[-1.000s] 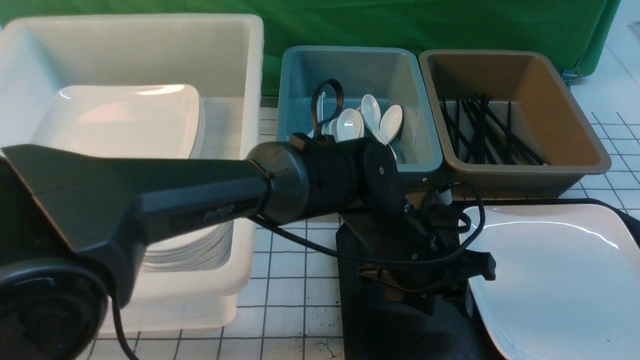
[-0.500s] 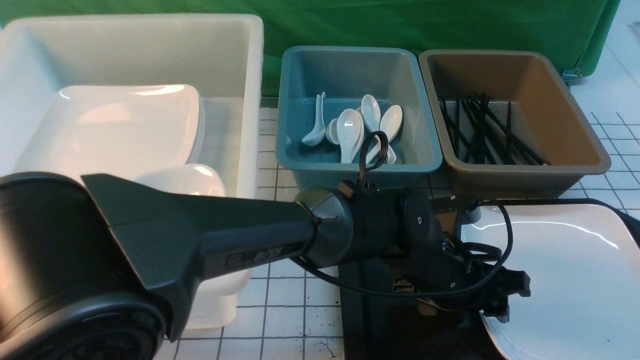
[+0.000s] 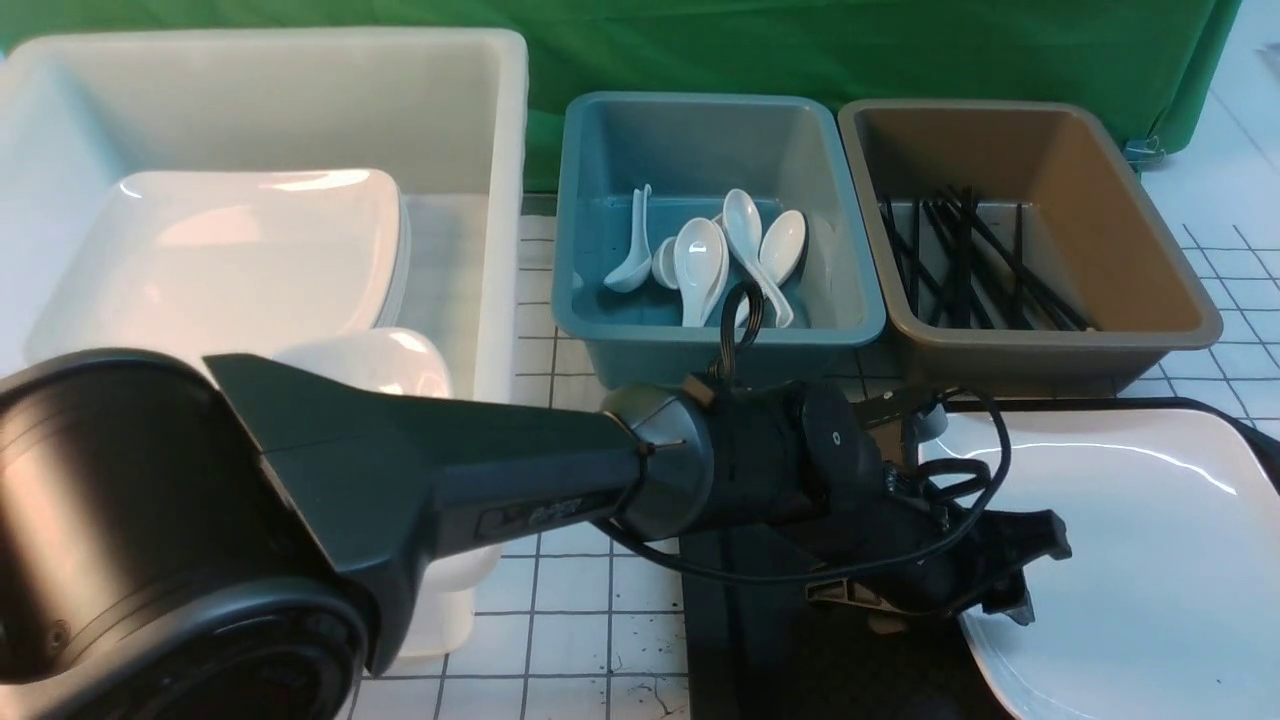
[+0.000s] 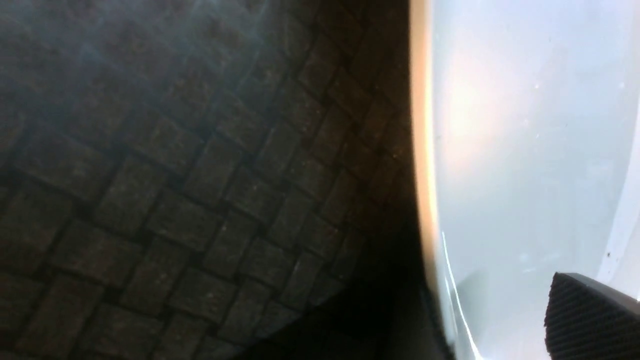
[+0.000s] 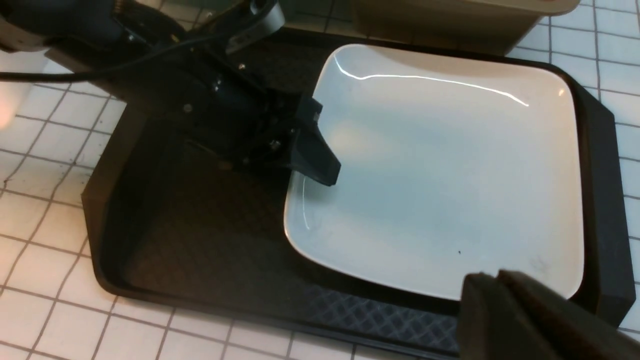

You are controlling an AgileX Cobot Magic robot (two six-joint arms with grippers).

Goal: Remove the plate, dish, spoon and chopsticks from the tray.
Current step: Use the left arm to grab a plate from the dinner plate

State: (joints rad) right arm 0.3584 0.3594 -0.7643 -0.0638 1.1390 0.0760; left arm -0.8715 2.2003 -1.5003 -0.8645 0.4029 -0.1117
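Spread wide, the left tool [image 3: 1040, 572] sits at the left rim of the white plate [image 3: 1130, 560] lying on the black tray [image 5: 175, 240], probably to pinch that raised edge, while the right tool [image 5: 492, 290] hovers clenched and empty.

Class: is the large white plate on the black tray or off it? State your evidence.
On it. The plate lies flat inside the tray, whose raised rim shows all around it.

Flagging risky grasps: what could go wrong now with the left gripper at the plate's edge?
The left gripper, open, meets the glossy white plate at one rim only: lifted so, the wide plate could tilt or slip out. Closing jaws may shove it across the tray instead of catching the rim.
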